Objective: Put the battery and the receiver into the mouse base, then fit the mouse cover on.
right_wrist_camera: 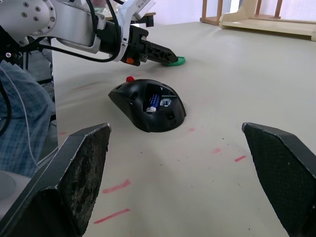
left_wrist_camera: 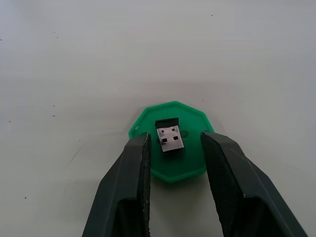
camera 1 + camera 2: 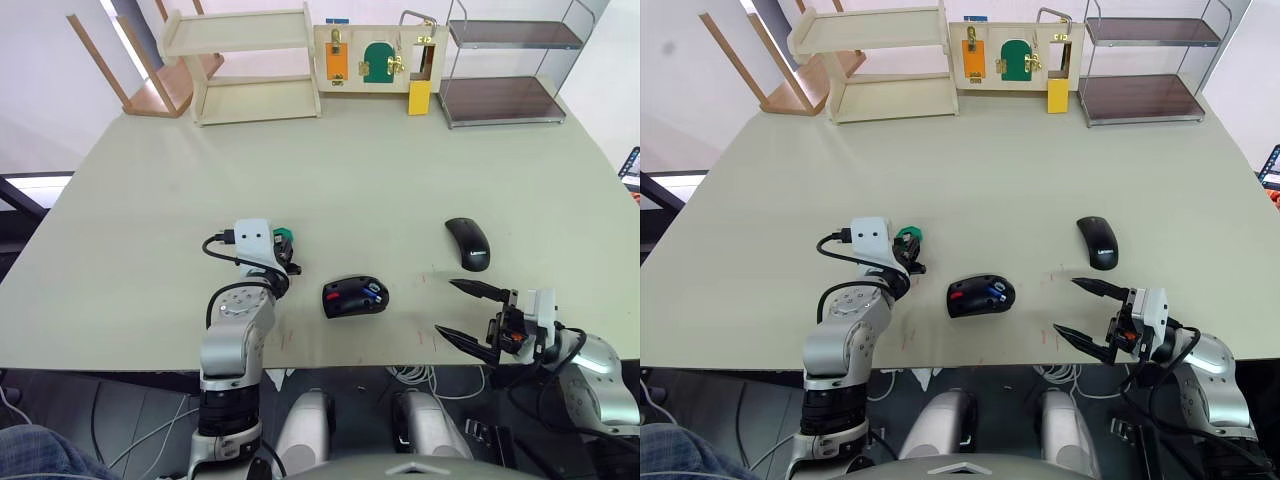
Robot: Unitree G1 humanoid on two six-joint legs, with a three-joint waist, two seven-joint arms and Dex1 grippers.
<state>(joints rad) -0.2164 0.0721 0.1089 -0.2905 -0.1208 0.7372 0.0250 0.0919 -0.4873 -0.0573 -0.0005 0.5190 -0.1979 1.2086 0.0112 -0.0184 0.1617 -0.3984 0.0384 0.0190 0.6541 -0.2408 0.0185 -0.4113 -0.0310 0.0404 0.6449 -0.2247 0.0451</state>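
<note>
Surface [image 3: 330, 170] is spreading pale green across most of the head views, with wooden racks and a latch board standing along the upper edge of the frame. Left tool [image 2: 173, 163] is reaching to lower left of centre in the frame, its two black fingers [image 2: 129, 187] standing parted on either side of the receiver without touching it. Right tool [image 3: 470, 315] is hovering at the lower right of the frame, fingers spread wide and gripping nothing.

Mouse cover [image 3: 467, 242] is lying dome-up at right of centre, just above the right tool; it looks glossy and likely slippery, so taking it across its narrow sides seems wiser than pinching the crown. Mouse base [image 3: 354, 296] is sitting near the centre, hollow side up, a red part showing at its left end. It is probably light enough to slide if nudged.

Green disc [image 2: 173, 143] is resting flat beside the left tool's fingertips. Battery [image 1: 152, 102] is already lying inside the base, blue with a pale end. Receiver [image 2: 169, 136] is sitting on the disc, metal plug end facing the wrist camera. It looks stiff and nearly weightless; I judge that gripping its flat sides squarely would be best, since an uneven squeeze could flick it away.
</note>
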